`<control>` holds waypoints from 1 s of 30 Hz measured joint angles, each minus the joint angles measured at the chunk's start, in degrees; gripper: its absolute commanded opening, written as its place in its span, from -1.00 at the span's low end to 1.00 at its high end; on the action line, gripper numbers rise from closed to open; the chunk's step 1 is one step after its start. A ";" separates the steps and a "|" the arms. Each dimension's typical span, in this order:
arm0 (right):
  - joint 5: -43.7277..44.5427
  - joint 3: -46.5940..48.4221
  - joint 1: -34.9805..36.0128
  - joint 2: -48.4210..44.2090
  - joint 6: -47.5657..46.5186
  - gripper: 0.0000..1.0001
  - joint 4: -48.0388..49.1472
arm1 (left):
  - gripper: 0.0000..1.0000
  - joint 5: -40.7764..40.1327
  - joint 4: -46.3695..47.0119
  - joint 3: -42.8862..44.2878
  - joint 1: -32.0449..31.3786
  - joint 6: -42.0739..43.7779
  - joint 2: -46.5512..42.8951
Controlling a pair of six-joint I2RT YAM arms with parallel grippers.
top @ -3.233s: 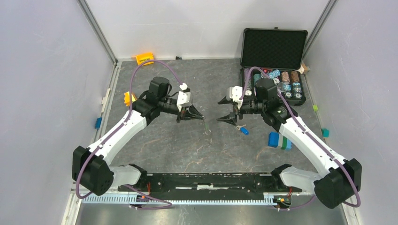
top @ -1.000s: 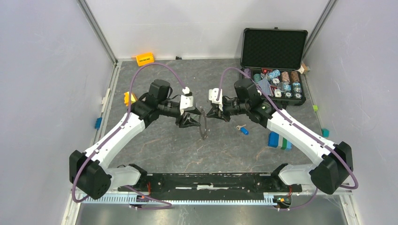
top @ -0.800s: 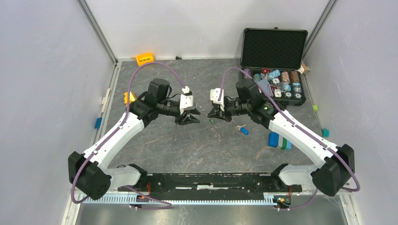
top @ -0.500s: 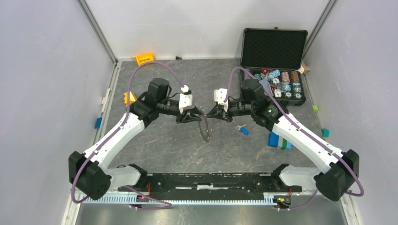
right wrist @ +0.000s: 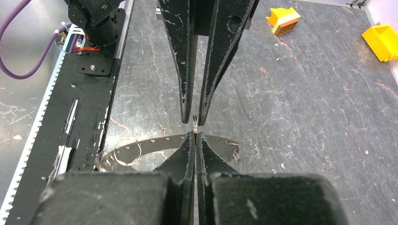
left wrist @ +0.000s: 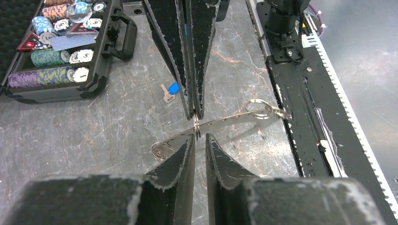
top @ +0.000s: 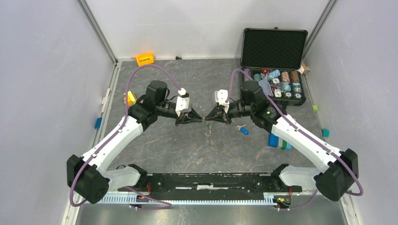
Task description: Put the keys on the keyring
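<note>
Case (top: 273, 47) sits back right. Left of it, mid-table, the claws meet tip to tip. Right claw (right wrist: 195, 136) is clamped on the ring (left wrist: 225, 121), held edge-on. Left claw (left wrist: 199, 138), jaws narrow, straddles the rim without pinching. Looks like a regrip. Next job: fetch the blue key (left wrist: 171, 90), lying between ring and case.

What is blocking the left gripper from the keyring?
Nothing visible. The keyring has its top edge at the mouth of the left gripper, whose fingers stand slightly apart. The shut right gripper pinches it from the opposite side.
</note>
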 measured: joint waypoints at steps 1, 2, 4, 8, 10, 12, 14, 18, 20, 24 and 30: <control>-0.07 -0.04 0.00 0.00 0.02 -1.00 0.02 | -0.62 0.04 0.00 0.00 0.00 -0.20 -0.04; -0.07 -0.07 0.00 0.00 0.02 -1.00 0.02 | -0.64 0.07 0.00 0.00 0.00 -0.39 -0.04; -0.09 -0.11 0.00 0.07 0.04 -1.00 0.02 | -0.68 0.13 0.02 0.02 0.00 -0.83 -0.02; -0.07 -0.15 0.00 0.35 0.20 -1.00 0.04 | -0.74 0.74 0.24 0.17 0.00 -2.23 0.26; -0.04 -0.15 0.00 0.44 0.20 -1.00 0.04 | -0.74 0.94 0.39 0.26 0.00 -2.58 0.33; -0.04 -0.15 0.00 0.44 0.20 -1.00 0.04 | -0.75 0.96 0.39 0.48 0.00 -3.17 0.35; -0.04 -0.15 0.00 0.44 0.20 -1.00 0.11 | -0.76 0.98 0.46 0.63 0.00 -3.50 0.48; 0.20 -0.17 0.00 0.46 0.20 -1.00 0.13 | -0.81 1.01 0.70 1.09 0.00 -4.26 1.27; 0.48 -0.22 -0.02 0.46 0.20 -1.00 0.09 | -0.85 1.03 1.01 1.11 0.00 -4.83 1.64; 1.03 -0.31 -0.02 0.57 0.20 -1.00 -0.13 | -0.95 1.05 1.29 1.16 -0.02 -6.32 2.38; 1.38 -0.42 -0.33 0.90 0.20 -0.92 -0.28 | -0.95 1.27 2.47 1.14 -0.02 -8.55 3.34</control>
